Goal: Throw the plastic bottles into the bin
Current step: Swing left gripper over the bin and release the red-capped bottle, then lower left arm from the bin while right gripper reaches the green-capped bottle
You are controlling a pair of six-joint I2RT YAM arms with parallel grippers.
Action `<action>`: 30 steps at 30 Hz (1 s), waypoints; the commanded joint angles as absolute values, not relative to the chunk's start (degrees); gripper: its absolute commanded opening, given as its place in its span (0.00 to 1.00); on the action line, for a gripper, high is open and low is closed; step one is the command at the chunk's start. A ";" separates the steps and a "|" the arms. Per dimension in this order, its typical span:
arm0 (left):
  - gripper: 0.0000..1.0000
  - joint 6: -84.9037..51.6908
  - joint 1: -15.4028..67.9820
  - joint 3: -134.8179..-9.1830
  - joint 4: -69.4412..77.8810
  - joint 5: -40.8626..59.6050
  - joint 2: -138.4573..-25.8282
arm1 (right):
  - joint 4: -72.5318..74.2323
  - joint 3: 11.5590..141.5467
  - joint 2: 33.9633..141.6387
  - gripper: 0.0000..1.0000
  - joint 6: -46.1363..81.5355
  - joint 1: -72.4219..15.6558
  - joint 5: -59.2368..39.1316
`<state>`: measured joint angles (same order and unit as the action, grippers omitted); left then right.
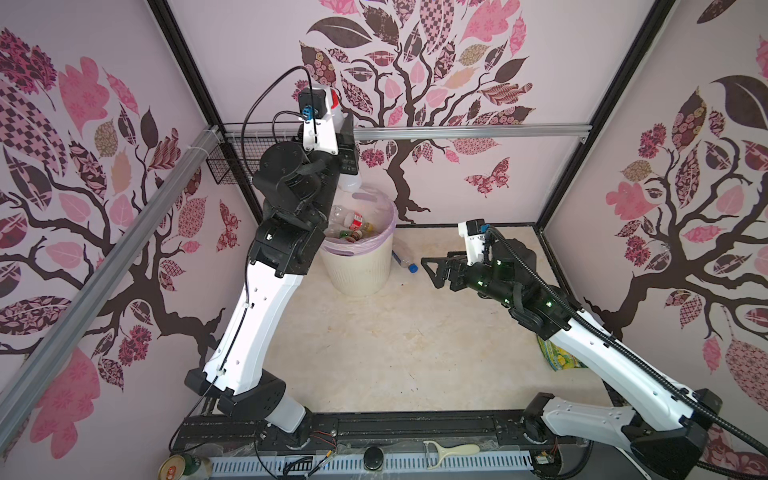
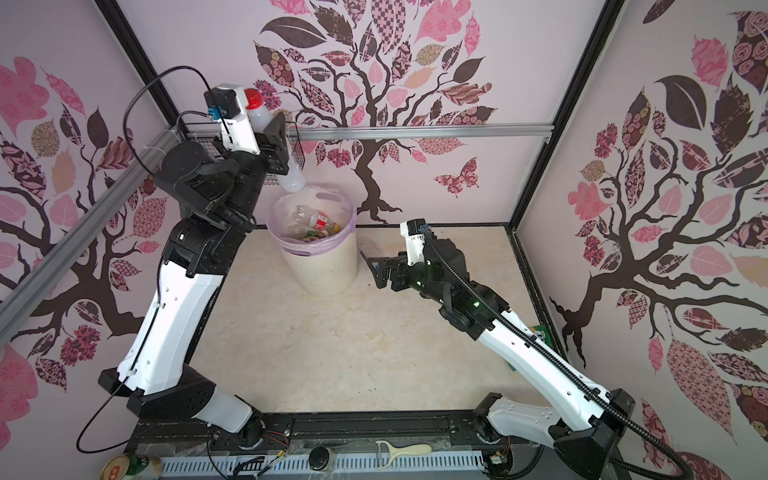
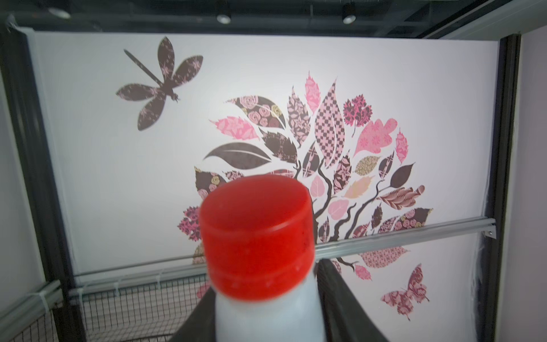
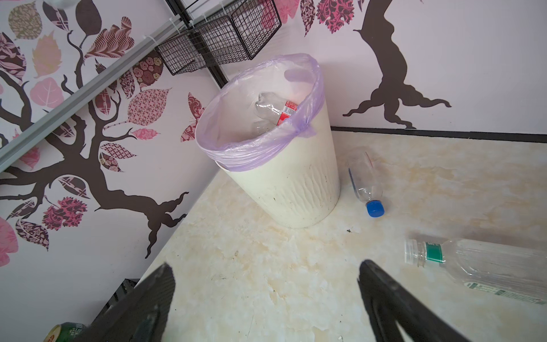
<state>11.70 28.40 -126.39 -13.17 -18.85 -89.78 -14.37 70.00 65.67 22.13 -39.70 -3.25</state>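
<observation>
My left gripper [image 1: 347, 145] [image 2: 276, 141] is raised high above the bin [image 1: 359, 270] [image 2: 328, 270] and shut on a white bottle [image 1: 351, 183] [image 2: 259, 118] with a red cap [image 3: 256, 234]. The bottle's base hangs just over the bin's far rim. Several plastic bottles [image 1: 351, 224] [image 4: 272, 111] lie inside the pink-lined bin. A clear blue-capped bottle [image 1: 403, 259] [image 4: 362, 183] lies on the table right of the bin. Another clear bottle with a green label [image 4: 488, 269] lies nearer my right gripper [image 1: 430, 273] [image 4: 266, 266], which is open and empty, well above the table.
A black wire mesh basket [image 1: 237, 162] [image 4: 219, 41] hangs on the back-left rail behind the bin. A green-yellow snack packet [image 1: 559, 357] lies under the right arm. A can [image 1: 178, 467] and a peeler [image 1: 451, 451] sit along the front rail.
</observation>
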 commanded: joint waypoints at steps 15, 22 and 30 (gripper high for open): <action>0.95 -0.30 24.58 -113.85 -17.78 -16.88 -95.66 | -11.26 65.76 65.99 1.00 23.51 -40.08 -4.03; 0.98 -1.41 26.28 -111.75 -19.55 -17.40 -90.74 | -10.72 64.38 65.30 0.99 24.41 -40.08 -4.26; 0.98 -7.00 27.51 -108.14 -20.66 -13.00 -85.37 | -12.46 63.98 64.55 0.99 23.61 -40.01 0.54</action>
<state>-3.42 27.09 -111.37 -18.74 -15.81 -85.08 -11.62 63.02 66.26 24.18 -39.70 -2.70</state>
